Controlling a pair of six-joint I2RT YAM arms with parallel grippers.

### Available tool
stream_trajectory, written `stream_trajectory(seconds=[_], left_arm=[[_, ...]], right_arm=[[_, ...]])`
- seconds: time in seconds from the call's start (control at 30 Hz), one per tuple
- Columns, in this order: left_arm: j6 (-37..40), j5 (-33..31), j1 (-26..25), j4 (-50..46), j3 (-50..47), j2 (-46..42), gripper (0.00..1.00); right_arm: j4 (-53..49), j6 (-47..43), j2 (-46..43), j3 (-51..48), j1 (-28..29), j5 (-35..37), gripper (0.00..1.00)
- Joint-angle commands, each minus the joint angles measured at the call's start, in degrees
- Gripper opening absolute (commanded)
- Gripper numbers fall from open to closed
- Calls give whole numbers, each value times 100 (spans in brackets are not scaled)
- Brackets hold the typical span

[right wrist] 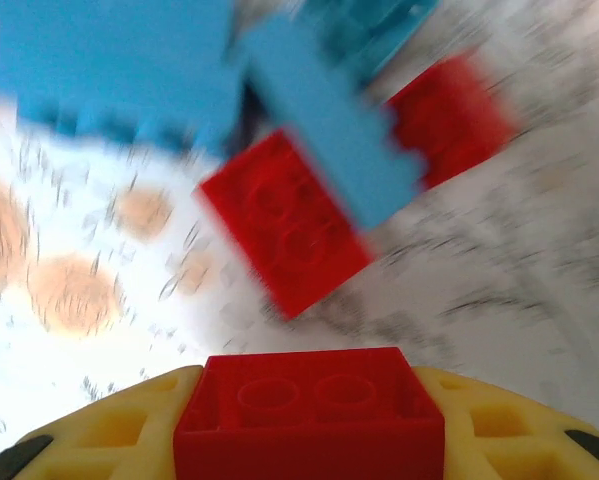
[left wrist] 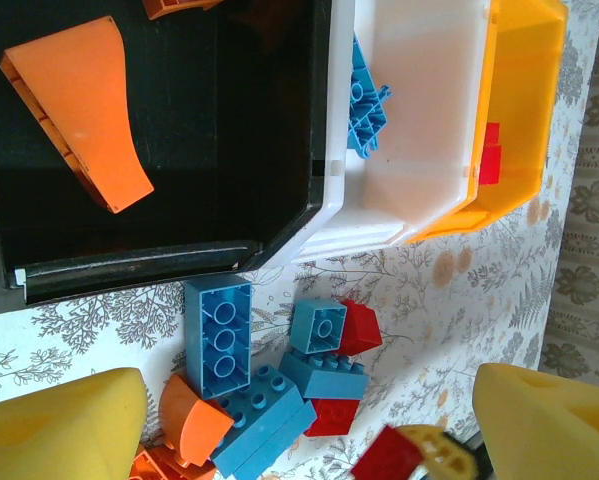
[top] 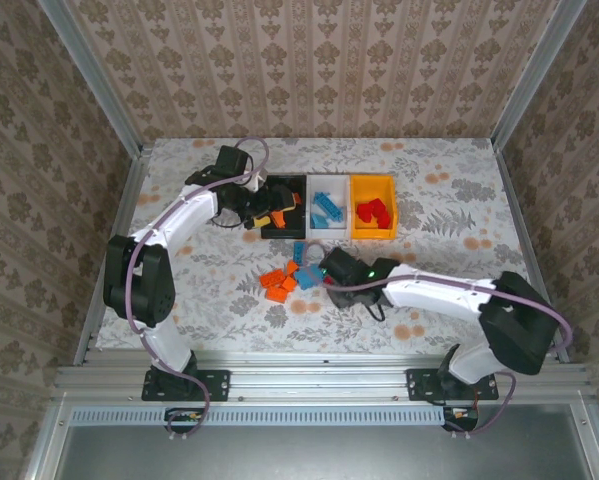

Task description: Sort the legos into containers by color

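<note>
The black bin (top: 282, 192) holds an orange sloped piece (left wrist: 89, 110), the white bin (top: 327, 182) blue bricks (left wrist: 364, 100), and the yellow-orange bin (top: 373, 235) red bricks (top: 372, 211). A pile of loose legos lies in front of the bins: orange ones (top: 277, 282), blue ones (left wrist: 219, 335) and red ones (right wrist: 284, 225). My left gripper (top: 262, 215) hangs open over the near edge of the black bin, nothing between its yellow fingers (left wrist: 64, 425). My right gripper (top: 324, 265) sits at the pile, shut on a red brick (right wrist: 309, 410).
The three bins stand side by side at the middle back of the flowered tablecloth (top: 449, 215). Metal frame rails (top: 119, 200) and patterned walls close in the table on the left, right and back.
</note>
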Motion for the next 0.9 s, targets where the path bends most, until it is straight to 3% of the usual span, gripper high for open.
stream_trajectory(seconds=[0.0,0.1,0.37,0.53,0.63,0.87], left_arm=[[45,100,36,-48,46,-198,87],[48,100,40,-39,46,-246,87],[47,77,101,-39,43,-326,87],[26,103,102,-21,28,-317,87],[11,123,101,-13,25,-325,87],[8,128,99,-4,20,-325,87]], right_arm=[[215,-97,-306,354,-899,393,34],[782,267,15,492,-1688,364,35],[549,-134,1920,2422,-2642,267,35],[191,-356,2662,3320,-2793,420,43],[120,-437,2775,3508,-2807,417,53],[149,-444,2591,3397,-2807,346,56]])
